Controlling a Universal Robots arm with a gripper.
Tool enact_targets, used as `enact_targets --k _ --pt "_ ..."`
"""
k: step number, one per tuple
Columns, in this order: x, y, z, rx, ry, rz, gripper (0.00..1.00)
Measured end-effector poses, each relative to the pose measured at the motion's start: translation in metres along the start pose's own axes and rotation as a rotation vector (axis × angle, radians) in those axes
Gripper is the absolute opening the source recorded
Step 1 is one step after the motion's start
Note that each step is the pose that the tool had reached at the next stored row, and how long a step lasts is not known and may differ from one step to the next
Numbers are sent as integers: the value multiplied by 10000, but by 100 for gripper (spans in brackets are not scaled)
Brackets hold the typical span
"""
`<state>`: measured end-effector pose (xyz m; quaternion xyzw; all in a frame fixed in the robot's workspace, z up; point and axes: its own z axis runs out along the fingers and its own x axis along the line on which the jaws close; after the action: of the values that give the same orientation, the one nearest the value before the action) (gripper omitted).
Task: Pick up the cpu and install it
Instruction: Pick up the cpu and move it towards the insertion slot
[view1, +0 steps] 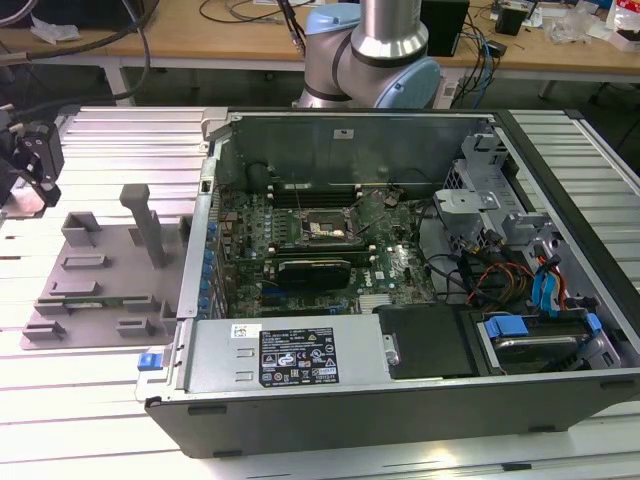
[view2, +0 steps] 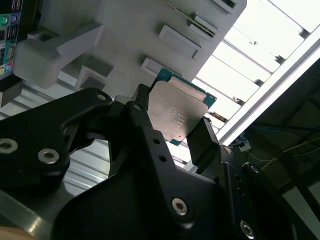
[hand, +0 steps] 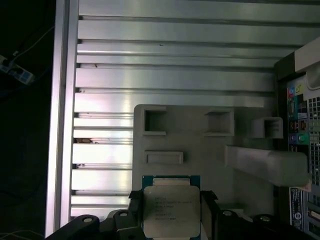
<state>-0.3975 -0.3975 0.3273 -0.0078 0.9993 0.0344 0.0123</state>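
Currently at the carry stage, judging by the grip.

Far on the exterior view's left: gripper, poised above the aluminium slat table, near the left end of the grey fixture plate. Closed to a narrow span on the cpu, pinching it by two opposite edges between black fingers. Same hold in the second wrist view: cpu tilted across frame, fingers snug on either side. Appears lifted clear of the fixture plate's pockets, though height hard to judge.

Further right: open computer case, motherboard flat inside, cpu socket near its middle, well apart from the gripper. Drive bay with blue tabs at far right.

To do the step well:
- Hold chip level.
- Squeeze on the green board edges only, no contact with the underside.
- Travel high enough to pass the case wall.
- Match chip orientation to socket before lowering.
- Lower straight, no sliding, no force.

Look of the cpu: small flat square, matt silver-grey lid with faint print and rounded corners. Thin green board showing as a rim round the lid. Probably rigid and light, and likely to slip at the edges should the pinch slacken.
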Motion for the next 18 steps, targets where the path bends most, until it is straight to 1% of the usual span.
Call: enact_targets --k 11,18 --pt "-3 10 -100 0 0 0 55" --pt "-5 16 -181 0 0 -1 55"
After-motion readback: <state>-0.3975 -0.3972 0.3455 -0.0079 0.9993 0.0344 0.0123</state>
